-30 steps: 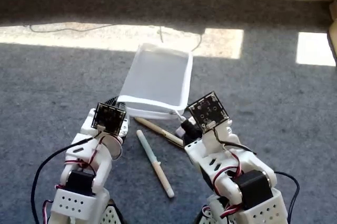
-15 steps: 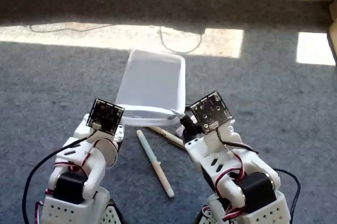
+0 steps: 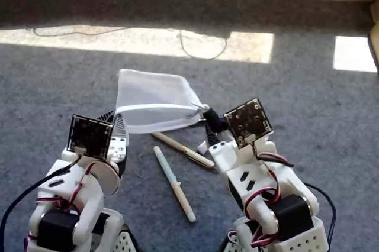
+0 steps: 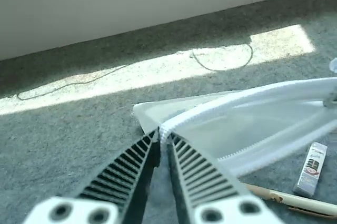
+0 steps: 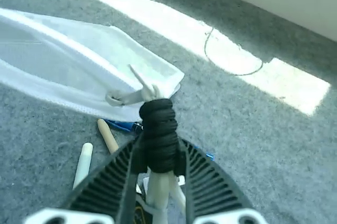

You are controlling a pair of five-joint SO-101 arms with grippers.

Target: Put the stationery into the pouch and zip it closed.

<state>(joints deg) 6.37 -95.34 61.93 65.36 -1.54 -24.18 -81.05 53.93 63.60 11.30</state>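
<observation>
We see left fingers pinching the pouch's corner, right fingers clamping its black pull, three pens on the carpet.

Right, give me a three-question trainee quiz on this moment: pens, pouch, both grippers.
1. How many pens lie on the carpet?
2. The right gripper is shut on: A the black pull cord; B a ruler; C nothing.
3. True or false: the left gripper hangs open, clear of the white pouch.

Key: 1 three, a pale blue pen, a beige pen and a blue pen; 2 A; 3 false, it pinches the pouch's zipper edge.
</observation>
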